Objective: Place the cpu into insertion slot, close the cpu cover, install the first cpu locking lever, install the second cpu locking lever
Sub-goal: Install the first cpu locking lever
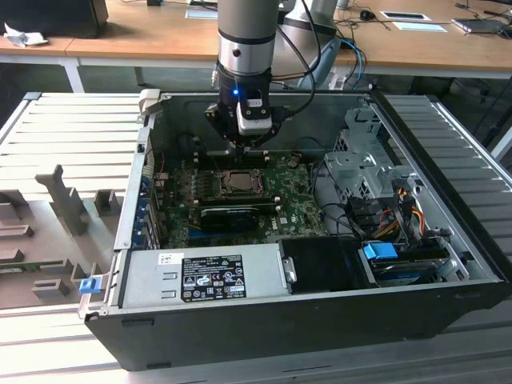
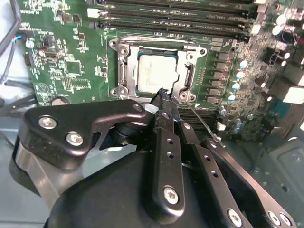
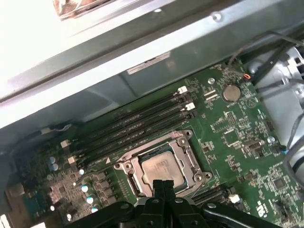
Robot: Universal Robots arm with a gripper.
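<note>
The open computer case (image 1: 240,320) shows its green motherboard (image 2: 66,66). On it the cpu cover (image 2: 122,66) lies flat around the cpu (image 2: 156,71), which sits in the cover's window. My fingers (image 2: 162,102) are pressed together, holding nothing, just over one edge of the cover.

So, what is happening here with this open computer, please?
Inside the open computer case, the robot arm's gripper, shut, hangs at the edge of the cpu cover. The cpu already lies seated on the motherboard, and the cover looks closed over it. One thin locking lever sticks out beside the gripper's tip.
</note>
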